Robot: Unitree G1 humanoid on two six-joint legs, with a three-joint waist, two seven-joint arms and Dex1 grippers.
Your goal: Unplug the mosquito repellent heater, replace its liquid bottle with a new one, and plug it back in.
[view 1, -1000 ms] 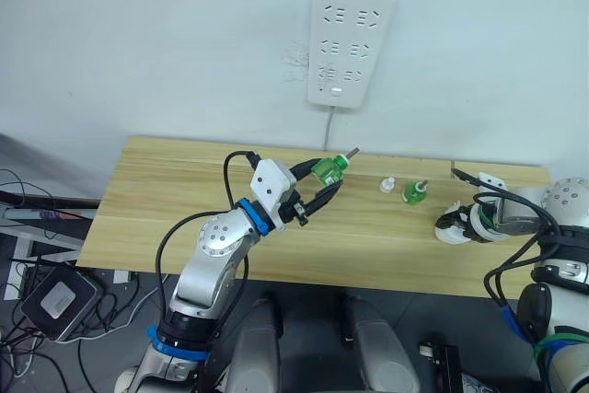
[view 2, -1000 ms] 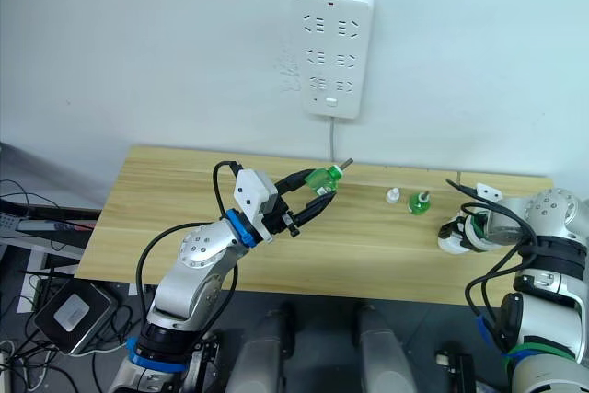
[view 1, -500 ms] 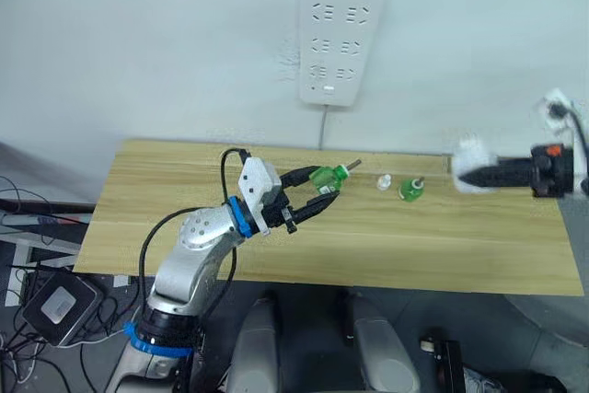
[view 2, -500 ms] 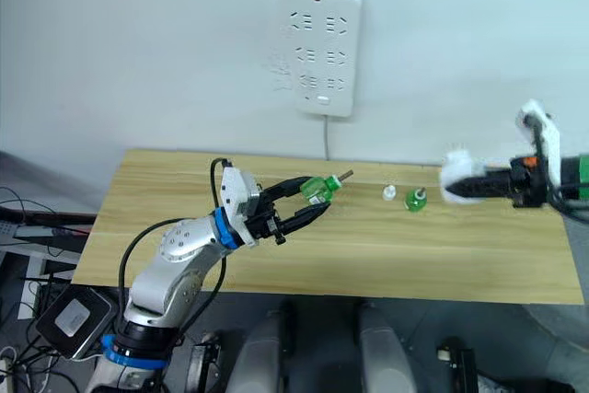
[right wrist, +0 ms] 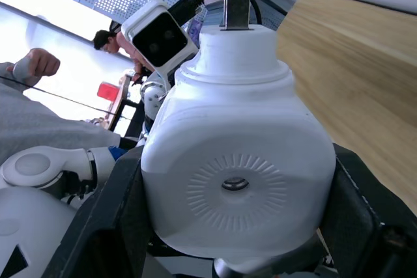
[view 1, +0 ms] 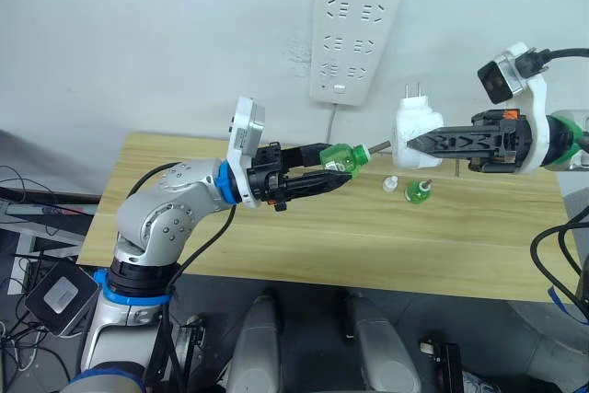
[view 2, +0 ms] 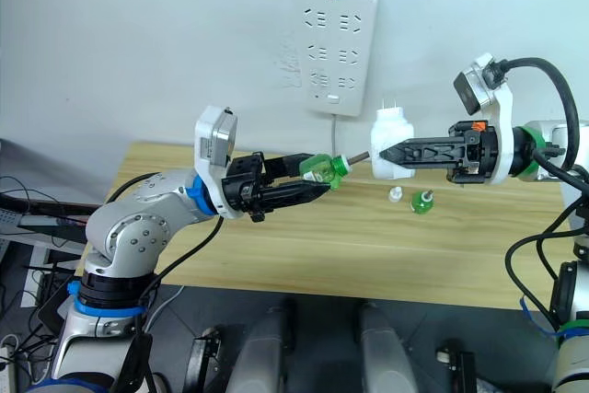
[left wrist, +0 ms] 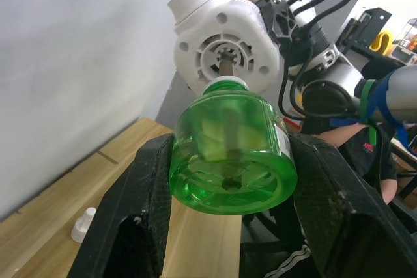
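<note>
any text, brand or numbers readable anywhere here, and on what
None can be read.
The power strip: socket holes, no legible marking.
The mosquito repellent heater, in the right pincer: plain white, moulded ribs, no words.
The green bottle in the left pincer: no readable label.
The loose white cap and the second green bottle on the table: too small to tell.

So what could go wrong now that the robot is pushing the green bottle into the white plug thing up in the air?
The wick is thin and only just at the heater socket; if it is off-centre it could bend or snap. Both are held in mid-air by the left gripper and right gripper, so a slip could drop the bottle onto the table. The old bottle and loose cap lie below and could be knocked.
</note>
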